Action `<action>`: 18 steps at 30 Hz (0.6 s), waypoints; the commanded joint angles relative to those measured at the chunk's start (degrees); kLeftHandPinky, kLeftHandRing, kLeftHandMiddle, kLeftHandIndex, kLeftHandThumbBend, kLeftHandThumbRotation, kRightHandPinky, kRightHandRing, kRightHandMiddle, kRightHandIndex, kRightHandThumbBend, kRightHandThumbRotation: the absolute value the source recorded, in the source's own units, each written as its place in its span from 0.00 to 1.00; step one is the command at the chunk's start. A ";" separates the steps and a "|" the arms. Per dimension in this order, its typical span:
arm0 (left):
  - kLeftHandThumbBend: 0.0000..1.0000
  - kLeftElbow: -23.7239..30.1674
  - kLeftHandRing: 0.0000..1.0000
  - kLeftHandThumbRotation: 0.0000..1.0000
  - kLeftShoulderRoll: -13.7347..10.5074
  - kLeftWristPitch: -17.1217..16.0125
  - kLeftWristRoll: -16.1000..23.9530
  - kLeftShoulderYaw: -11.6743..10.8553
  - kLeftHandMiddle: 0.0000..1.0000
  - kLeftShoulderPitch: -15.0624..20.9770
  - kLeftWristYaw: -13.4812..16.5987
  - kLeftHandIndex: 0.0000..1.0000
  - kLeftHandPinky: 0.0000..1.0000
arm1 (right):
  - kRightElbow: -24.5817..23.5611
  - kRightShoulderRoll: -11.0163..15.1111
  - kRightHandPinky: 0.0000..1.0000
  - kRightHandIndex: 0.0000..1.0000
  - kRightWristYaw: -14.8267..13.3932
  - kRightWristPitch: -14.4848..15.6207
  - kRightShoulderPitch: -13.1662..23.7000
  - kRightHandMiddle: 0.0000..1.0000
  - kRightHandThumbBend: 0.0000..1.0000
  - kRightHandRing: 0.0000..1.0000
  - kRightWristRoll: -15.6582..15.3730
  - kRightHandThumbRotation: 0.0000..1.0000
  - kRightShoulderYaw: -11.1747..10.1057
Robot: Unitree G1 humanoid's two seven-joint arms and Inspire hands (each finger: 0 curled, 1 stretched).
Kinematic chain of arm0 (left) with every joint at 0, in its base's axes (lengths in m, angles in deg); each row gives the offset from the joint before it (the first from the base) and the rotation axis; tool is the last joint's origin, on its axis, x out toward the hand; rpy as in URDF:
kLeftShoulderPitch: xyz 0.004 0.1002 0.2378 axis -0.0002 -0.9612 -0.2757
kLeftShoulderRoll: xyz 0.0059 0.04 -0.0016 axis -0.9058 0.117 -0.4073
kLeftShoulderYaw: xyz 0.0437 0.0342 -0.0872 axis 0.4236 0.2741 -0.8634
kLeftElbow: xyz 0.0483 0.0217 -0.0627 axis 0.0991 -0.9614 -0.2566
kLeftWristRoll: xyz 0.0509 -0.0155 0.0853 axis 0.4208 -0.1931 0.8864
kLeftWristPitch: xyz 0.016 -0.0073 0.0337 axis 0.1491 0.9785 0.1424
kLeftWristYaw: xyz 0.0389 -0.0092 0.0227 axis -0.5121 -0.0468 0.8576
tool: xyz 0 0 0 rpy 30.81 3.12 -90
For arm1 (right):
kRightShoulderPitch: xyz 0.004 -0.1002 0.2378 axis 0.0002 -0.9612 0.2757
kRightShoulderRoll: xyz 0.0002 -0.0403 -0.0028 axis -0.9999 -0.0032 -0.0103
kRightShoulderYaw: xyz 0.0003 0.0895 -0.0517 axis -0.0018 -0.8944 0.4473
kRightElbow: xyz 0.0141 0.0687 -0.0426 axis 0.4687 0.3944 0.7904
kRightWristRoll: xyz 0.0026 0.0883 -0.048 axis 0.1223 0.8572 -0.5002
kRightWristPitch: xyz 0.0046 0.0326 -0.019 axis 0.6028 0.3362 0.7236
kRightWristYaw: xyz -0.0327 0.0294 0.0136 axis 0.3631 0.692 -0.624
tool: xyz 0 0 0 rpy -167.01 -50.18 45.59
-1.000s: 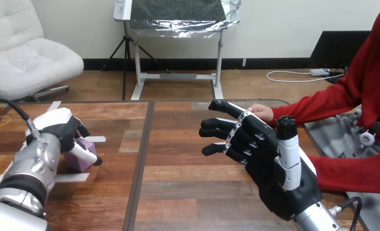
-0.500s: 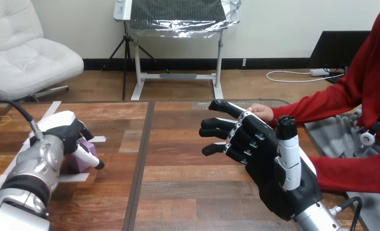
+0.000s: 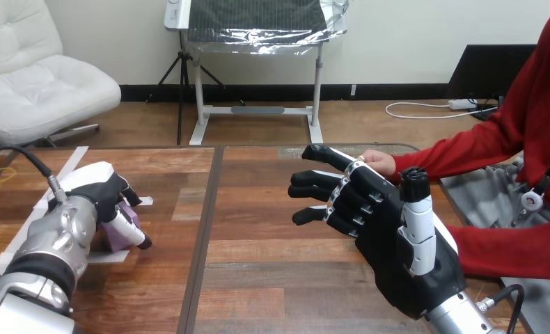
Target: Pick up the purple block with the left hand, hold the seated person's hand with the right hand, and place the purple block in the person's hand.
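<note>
On the wooden bench (image 3: 258, 271), the robot's left hand (image 3: 99, 193) curls its fingers round the purple block (image 3: 113, 239), which rests on the surface at far left. Right of centre, the right hand (image 3: 387, 240) is spread wide and grasps nothing, its fingertips close by the person's hand (image 3: 379, 162). A shallow grip could let the block slip when it is lifted, and with the person's hand unheld, the handover could miss.
</note>
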 commanded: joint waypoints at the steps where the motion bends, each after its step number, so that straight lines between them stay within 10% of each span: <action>1: 0.83 1.34 0.69 0.07 -0.31 -0.31 -0.64 -0.04 0.78 1.41 -0.08 0.71 0.49 | -3.52 -0.17 0.62 0.82 0.32 -1.70 2.14 0.74 0.79 0.76 1.03 1.00 -0.27; 18: 0.83 1.21 0.68 0.03 -0.01 0.73 -0.39 0.23 0.79 1.58 -0.66 0.71 0.48 | -3.51 -0.09 0.62 0.81 0.20 -2.11 2.26 0.74 0.80 0.75 0.62 1.00 -0.34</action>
